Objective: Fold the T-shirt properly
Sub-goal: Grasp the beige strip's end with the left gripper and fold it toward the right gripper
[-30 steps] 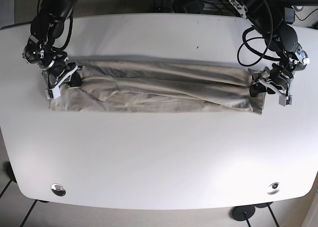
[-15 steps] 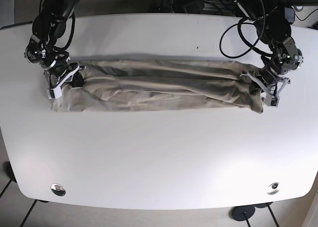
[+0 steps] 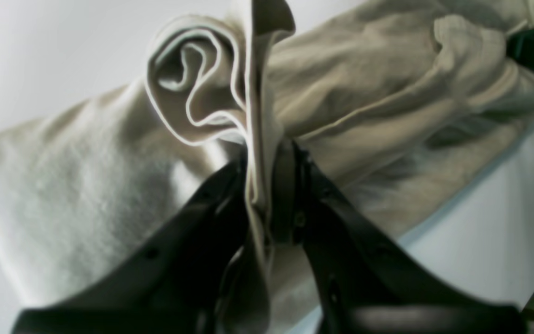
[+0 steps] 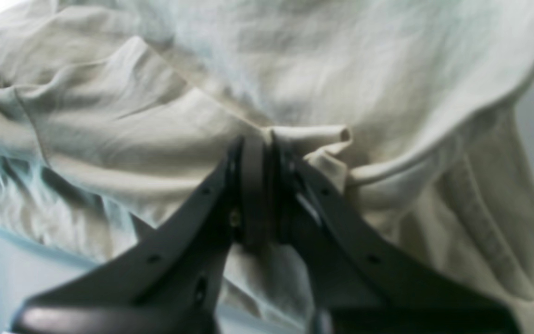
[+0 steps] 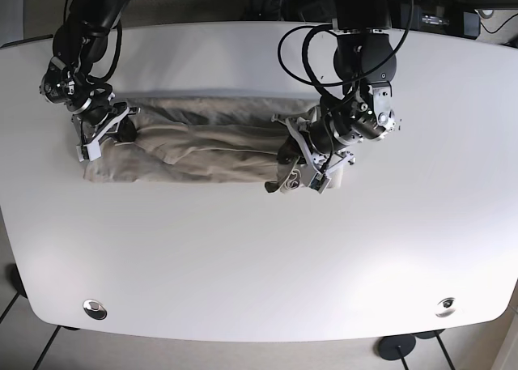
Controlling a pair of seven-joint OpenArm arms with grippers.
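Here the beige T-shirt (image 5: 202,143) lies as a long narrow band across the far half of the white table (image 5: 259,265), and the step in hand looks like the crosswise fold, one end being brought over toward the other. The left gripper (image 5: 312,163) is clenched on a bunched end of the cloth, a ruffle of hem standing between its jaws in the left wrist view, and sits near the band's middle. The right gripper (image 5: 101,135) is pinched tight on the opposite end, low against the table. Next, probably, the carried end needs laying flat on the band's middle before either lets go.
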